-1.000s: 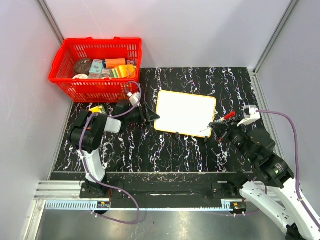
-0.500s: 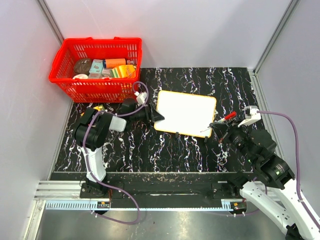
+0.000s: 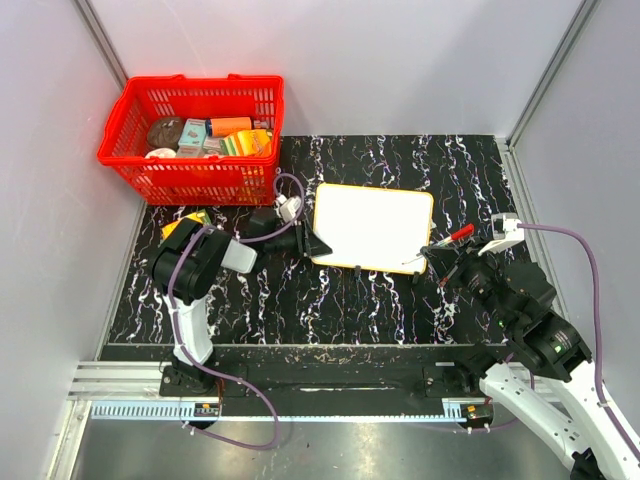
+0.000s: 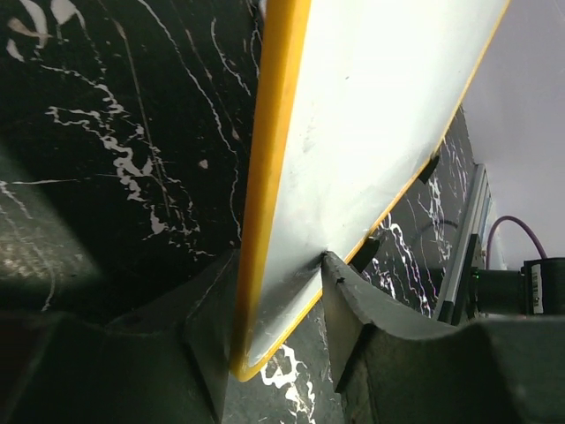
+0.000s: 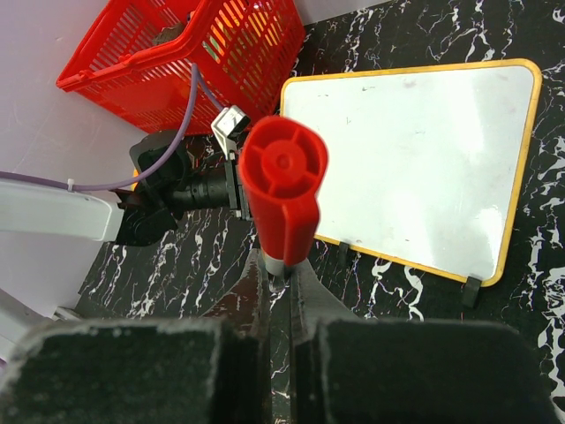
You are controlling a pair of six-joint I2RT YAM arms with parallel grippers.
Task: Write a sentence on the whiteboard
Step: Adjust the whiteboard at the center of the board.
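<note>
The whiteboard (image 3: 375, 225), white with a thin orange-yellow rim, lies flat on the black marbled table. Its face (image 5: 415, 159) is blank; no sentence shows on it. My left gripper (image 3: 312, 243) is at the board's near-left corner. In the left wrist view the corner (image 4: 371, 132) stands between the jaws of that gripper (image 4: 281, 265), one finger against the rim and the other touching the white face. My right gripper (image 3: 443, 262) hovers at the board's near-right corner, shut on a red-capped marker (image 5: 282, 190) that sticks up from the gripper (image 5: 280, 269).
A red basket (image 3: 200, 82) full of packets stands at the back left, behind the left arm. A small yellow item (image 3: 190, 220) lies beside the left arm's elbow. Small black clips (image 3: 357, 268) stick out from the board's near edge. Grey walls close in on both sides.
My left gripper has slid right onto the board's near-left corner and its jaws have narrowed around it. The right arm with the marker has hardly moved.
</note>
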